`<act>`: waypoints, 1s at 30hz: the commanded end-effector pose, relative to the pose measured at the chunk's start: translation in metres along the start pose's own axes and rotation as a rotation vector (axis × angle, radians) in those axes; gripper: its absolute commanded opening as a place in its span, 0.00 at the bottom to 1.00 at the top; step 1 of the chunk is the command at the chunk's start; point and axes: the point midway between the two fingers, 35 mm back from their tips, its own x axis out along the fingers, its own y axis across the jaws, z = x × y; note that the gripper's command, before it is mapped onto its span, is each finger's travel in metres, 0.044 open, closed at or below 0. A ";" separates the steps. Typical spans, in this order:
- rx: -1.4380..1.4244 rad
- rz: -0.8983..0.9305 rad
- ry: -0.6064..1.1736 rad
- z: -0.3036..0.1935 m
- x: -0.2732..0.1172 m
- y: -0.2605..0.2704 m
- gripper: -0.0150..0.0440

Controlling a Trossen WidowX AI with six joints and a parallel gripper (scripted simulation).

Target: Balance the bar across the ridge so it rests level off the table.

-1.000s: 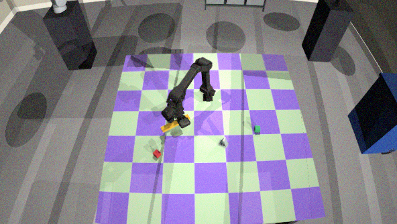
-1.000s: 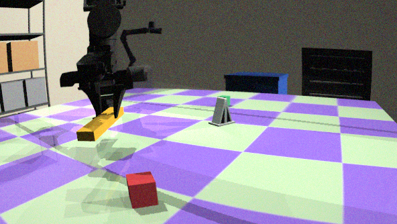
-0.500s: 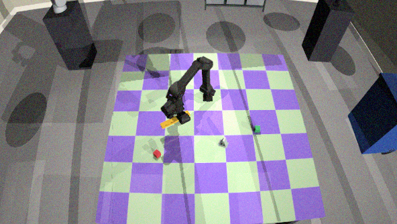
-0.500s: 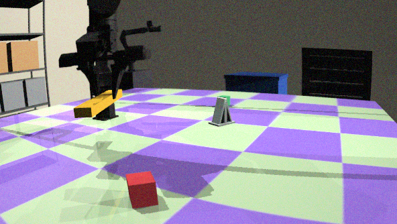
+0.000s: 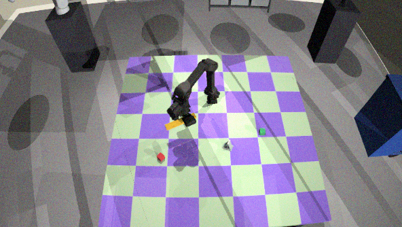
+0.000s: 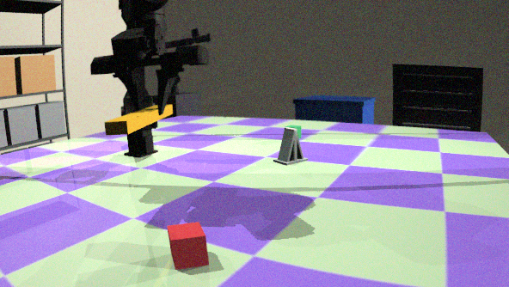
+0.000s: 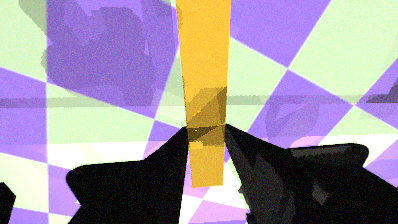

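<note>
A black robot arm stands on a checkered table (image 5: pixel 292 102) of purple and pale green squares. Its gripper (image 7: pixel 206 136) is closed firmly on an orange bar (image 6: pixel 138 119), pinching it across its narrow width. In the wrist view the two dark fingers press against the bar's long sides, gripping near the middle, so a good part of the bar sticks out behind the fingers and the rest reaches forward.

The bar is in the air, clear of the table. In the exterior view it hangs close to level, its far end perhaps slightly higher, and a broad shadow lies on the squares below and toward the camera.

The ridge (image 6: pixel 291 147), a small grey wedge standing upright with its thin edge on top, sits well apart from the bar, off to the arm's side nearer the middle of the table. Nothing rests on it. A red cube (image 6: pixel 187 245) and a green cube (image 5: pixel 262 131) also sit on the table, neither touching anything else (they look like distractors, not part of the job).

Judged from this, the pick-up is done: the bar is grasped and lifted. Left to do are carrying it over to the ridge, lining its midpoint up over the thin top edge, lowering it until it rests level, and letting go. Though the grip is near the middle, centring the bar will take care.
</note>
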 end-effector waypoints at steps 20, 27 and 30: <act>0.233 0.005 -0.003 -0.025 -0.004 0.071 0.25; 0.306 0.006 -0.001 -0.037 -0.005 0.093 0.25; 0.336 0.007 0.000 -0.043 -0.005 0.102 0.25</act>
